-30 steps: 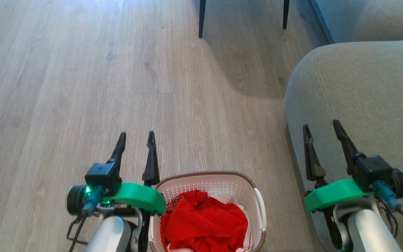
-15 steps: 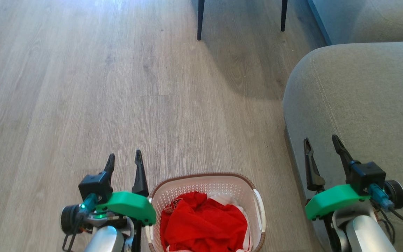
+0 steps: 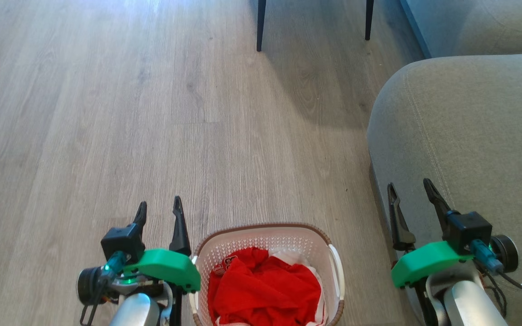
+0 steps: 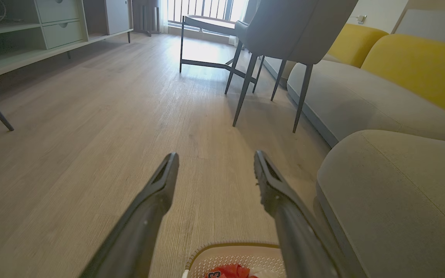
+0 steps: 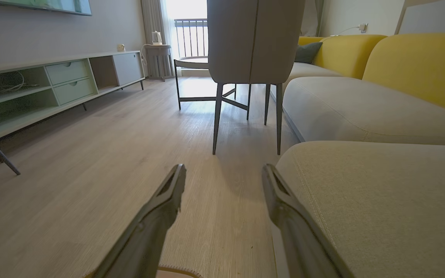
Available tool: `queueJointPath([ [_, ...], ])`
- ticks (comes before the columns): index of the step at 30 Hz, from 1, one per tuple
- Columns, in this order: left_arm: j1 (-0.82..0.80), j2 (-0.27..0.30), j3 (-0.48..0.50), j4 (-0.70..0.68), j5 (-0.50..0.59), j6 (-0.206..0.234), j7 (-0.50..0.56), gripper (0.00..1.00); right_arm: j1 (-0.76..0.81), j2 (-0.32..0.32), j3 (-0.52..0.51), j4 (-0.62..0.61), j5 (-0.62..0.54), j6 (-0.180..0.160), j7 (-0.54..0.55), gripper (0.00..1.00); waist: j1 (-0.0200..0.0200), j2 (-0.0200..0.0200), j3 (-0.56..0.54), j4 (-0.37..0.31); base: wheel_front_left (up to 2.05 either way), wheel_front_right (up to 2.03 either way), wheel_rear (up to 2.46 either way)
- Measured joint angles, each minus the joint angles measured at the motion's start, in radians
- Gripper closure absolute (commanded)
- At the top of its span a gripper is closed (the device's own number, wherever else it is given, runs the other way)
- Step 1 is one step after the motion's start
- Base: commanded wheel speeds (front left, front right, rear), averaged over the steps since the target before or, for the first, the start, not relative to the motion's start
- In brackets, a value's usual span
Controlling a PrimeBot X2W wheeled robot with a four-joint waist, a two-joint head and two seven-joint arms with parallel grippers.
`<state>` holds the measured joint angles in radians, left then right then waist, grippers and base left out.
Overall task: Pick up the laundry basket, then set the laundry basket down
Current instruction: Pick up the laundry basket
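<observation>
The laundry basket (image 3: 288,236) stands on the wood-look plank floor (image 3: 152,113) at the bottom centre of the head view, cut off by the lower edge. Contents: a crumpled red garment (image 3: 265,285) with white lettering fills most of it, and some white fabric (image 3: 293,257) shows behind it toward the upper right of the interior. The basket is pinkish-beige perforated plastic, rounded-rectangular, with a brown woven-look rim and a white handle (image 3: 336,265) on its right side. The left gripper (image 3: 160,202) sits just beside the basket's left wall at lower left, its fingers pointing up the frame past the rim. Its jaws are spread and hold nothing; contact with the basket cannot be confirmed. The right gripper (image 3: 408,183) is at lower right, apart from the basket, over the edge of a grey fabric sofa cushion (image 3: 469,136) with stitched seams — likewise spread wide and empty. Both have long, dark, tapered fingers on green mounts. Two thin dark chair legs (image 3: 261,22) stand at top centre.
</observation>
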<state>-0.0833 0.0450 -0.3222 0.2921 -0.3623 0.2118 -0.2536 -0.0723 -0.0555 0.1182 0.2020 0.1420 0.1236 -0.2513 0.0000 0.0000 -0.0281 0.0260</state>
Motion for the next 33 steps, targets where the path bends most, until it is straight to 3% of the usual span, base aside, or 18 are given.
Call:
queueJointPath([
  [19,-0.002,0.0,-0.025,0.033,0.002,0.009,0.0,0.0,-0.003,0.0,-0.011,0.046,0.0,0.0,0.0,0.0,0.0,0.0,0.058,-0.001,0.0,0.0,0.0],
  [33,-0.204,-0.002,-0.085,0.3,-0.015,0.007,0.0,0.0,-0.202,-0.006,0.047,0.267,0.045,0.0,0.0,0.0,0.0001,0.0,0.286,-0.01,0.0,0.0,0.0],
])
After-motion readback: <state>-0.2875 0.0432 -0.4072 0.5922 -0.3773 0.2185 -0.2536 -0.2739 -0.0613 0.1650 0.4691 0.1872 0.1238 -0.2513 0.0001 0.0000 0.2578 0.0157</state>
